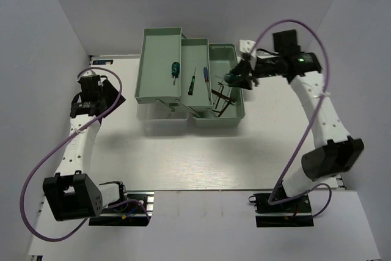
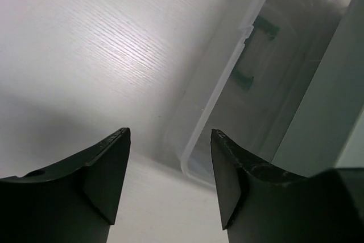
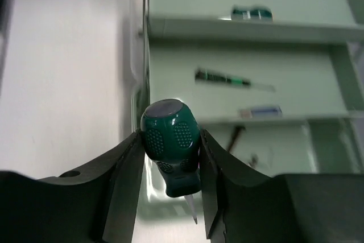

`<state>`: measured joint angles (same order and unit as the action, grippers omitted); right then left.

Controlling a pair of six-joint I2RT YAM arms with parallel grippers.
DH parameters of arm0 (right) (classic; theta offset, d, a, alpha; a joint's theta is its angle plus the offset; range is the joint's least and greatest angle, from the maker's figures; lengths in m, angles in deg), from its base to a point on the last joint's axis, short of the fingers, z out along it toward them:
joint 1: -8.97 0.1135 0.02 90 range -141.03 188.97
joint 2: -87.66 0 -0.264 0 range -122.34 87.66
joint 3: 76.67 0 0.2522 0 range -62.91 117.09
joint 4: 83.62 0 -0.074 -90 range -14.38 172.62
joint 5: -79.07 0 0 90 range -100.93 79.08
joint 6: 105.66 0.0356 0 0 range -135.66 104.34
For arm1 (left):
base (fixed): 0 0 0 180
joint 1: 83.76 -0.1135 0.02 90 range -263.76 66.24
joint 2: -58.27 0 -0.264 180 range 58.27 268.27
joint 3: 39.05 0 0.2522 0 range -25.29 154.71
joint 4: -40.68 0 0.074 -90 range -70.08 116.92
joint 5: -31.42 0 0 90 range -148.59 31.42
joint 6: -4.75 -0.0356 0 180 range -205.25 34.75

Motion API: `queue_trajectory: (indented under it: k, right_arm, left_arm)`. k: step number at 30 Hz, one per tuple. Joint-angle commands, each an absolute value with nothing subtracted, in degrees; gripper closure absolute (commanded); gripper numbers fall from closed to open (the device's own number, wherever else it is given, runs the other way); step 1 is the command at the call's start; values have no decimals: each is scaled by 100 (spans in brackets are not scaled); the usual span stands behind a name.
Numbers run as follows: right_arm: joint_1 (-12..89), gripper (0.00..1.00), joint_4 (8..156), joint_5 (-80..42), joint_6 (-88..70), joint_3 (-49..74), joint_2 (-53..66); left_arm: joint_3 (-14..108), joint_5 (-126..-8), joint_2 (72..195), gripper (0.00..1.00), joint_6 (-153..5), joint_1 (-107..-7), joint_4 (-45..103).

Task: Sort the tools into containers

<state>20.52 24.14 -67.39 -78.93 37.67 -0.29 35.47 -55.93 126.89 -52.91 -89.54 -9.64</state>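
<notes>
R gripper (image 1: 237,79) grasps green-handled screwdriver (image 3: 170,140) by its handle, tip down, over toolbox (image 1: 144,71) R compartment w/ hex keys (image 1: 223,99). 2nd green screwdriver (image 1: 175,69) lies in L tray. L gripper (image 2: 170,133) released, empty, over desk (image 2: 85,55) beside clear lid (image 2: 213,101).

Screwdriver handle (image 3: 170,132) glossy green plastic (dimpled grip); table (image 2: 85,44) matt woodgrain.

White table (image 1: 183,157) between plain pale walls (image 1: 36,35)
</notes>
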Motion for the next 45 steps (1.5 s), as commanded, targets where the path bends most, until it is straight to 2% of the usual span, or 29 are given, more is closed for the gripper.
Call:
queue_trajectory:
  k: [1,4,6,7,12,18,19,21,22,23,24,26,29,32,33,34,35,36,38,41,42,44,45]
  right_arm:
    - [2767,100,4948,-6560,-4398,3955,-881]
    - [3488,100,4677,-6068,-3249,6549,-2332]
    - [3936,100,4684,-5560,-2608,7642,-3243]
    - [4129,100,4789,-5270,-2525,7840,-3327]
    - [4754,100,5827,-4276,-2717,6604,-2942]
    - [5080,99,5669,-4011,-2760,6445,-3258]
    - [5106,80,5652,-3967,-2814,6392,-3240]
    - [5159,54,5442,-3958,-3129,6321,-3249]
    - [5168,46,5397,-3940,-3209,6313,-3249]
    - [5177,29,5327,-3966,-3244,6295,-3266]
    - [5168,18,5300,-3984,-3393,6304,-3223]
    - [5160,10,5396,-3949,-3525,6156,-3083]
    - [5142,10,5677,-3871,-3667,5953,-2689]
    - [5063,10,6080,-4359,-3615,5628,-2285]
    - [4984,23,6517,-4901,-3475,5175,-2030]
    - [4949,36,6617,-4907,-3482,5014,-1932]
    - [4922,61,6749,-5751,-3534,4603,-1626]
    - [4913,100,7020,-5916,-3613,4059,-1319]
    - [5009,100,7059,-6433,-4507,3347,-895]
    - [5290,100,6128,-6498,-6219,2798,-691]
    - [5396,81,5900,-6298,-6381,2710,-709]
    - [5616,54,5749,-5858,-6995,2490,-814]
    - [5686,45,5722,-5395,-7093,2472,-928]
  left_arm:
    - [3247,-6244,12744,31,-5062,-9070,-341]
    - [2834,-6649,12797,30,-4948,-9201,-8]
    - [2571,-6886,12797,30,-4948,-9272,116]
    - [2499,-6887,12797,30,-4948,-9325,117]
    - [2244,-7097,12639,29,-5009,-9378,318]
    - [2068,-7423,12639,29,-5009,-9430,547]
    - [2068,-7484,12639,28,-5009,-9430,600]
    - [2068,-7484,12691,28,-5009,-9430,600]
    - [2068,-7537,12692,28,-5009,-9430,600]
    - [2068,-7537,12692,28,-5009,-9430,600]
    - [2068,-7537,12692,28,-5009,-9430,600]
    - [2068,-7537,12692,28,-5009,-9483,652]
    - [2068,-7537,12692,28,-5009,-9483,653]
    - [2121,-7537,12587,28,-5062,-9483,539]
    - [2121,-7485,12525,28,-5114,-9483,539]
    - [2121,-7484,12525,28,-5114,-9483,469]
    - [2121,-7484,12464,28,-5114,-9483,468]
    - [2121,-7484,12385,28,-5175,-9483,468]
    - [1998,-7484,12297,28,-5176,-9483,416]
    - [1823,-7484,12121,28,-5176,-9483,416]
    - [1761,-7484,12120,28,-5176,-9483,416]
    - [1760,-7484,11963,28,-5237,-9483,416]
    - [1700,-7484,11962,28,-5238,-9483,416]
